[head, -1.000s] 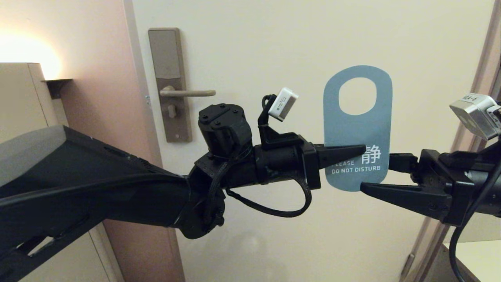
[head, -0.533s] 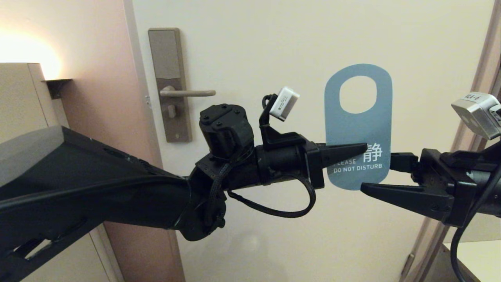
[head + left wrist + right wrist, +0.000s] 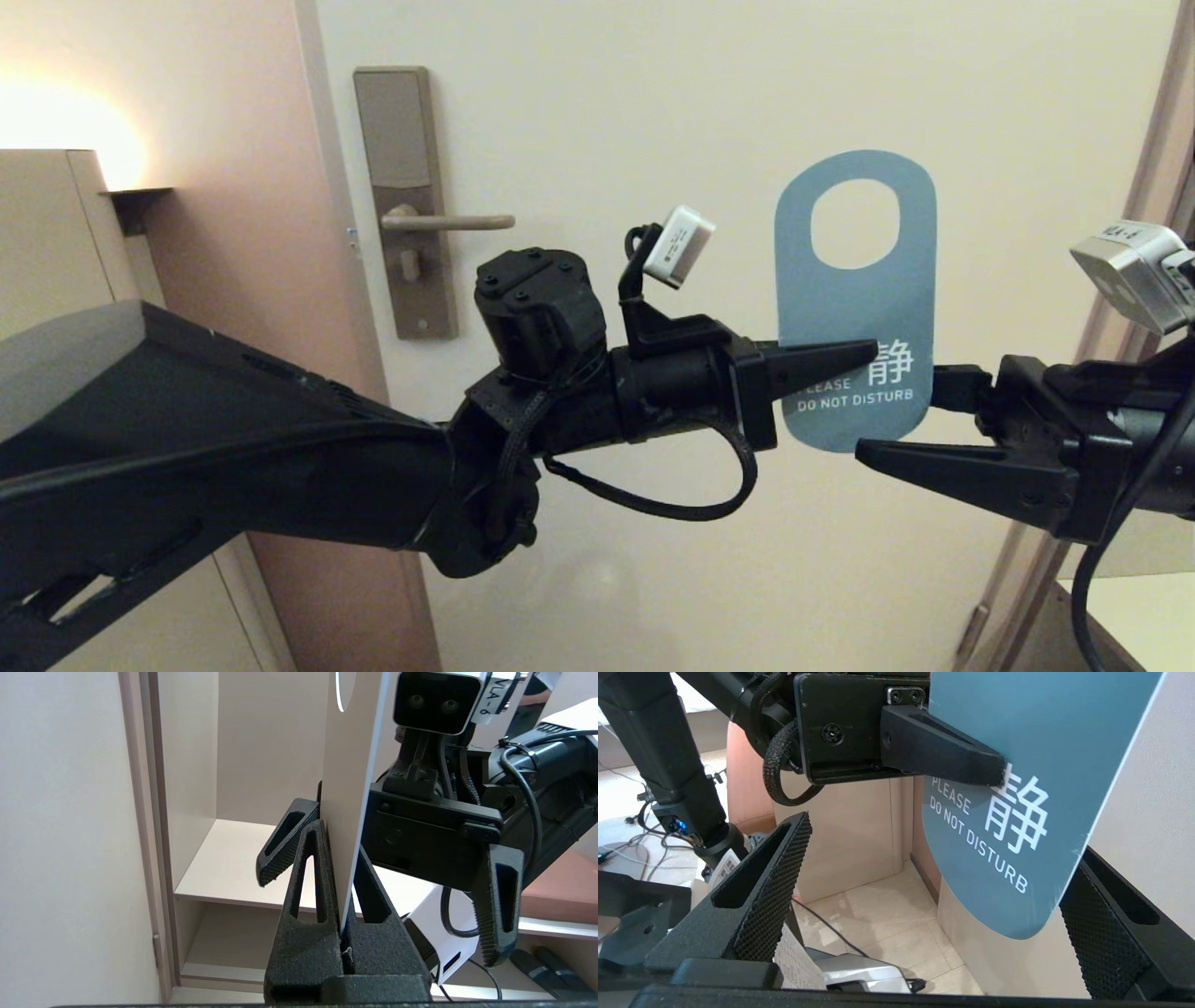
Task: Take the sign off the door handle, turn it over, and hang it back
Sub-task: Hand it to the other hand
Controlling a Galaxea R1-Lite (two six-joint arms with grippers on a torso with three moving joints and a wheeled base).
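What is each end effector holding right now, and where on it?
The left end effector pinches the blue oblong door sign at its lower lettered part. The right end effector is open, holding nothing.

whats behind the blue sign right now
Behind the sign is plain cream door, showing through its round hole. One of the right gripper's open fingers passes behind its lower edge; the left gripper clamps it. The sign's back face is hidden in the head view.
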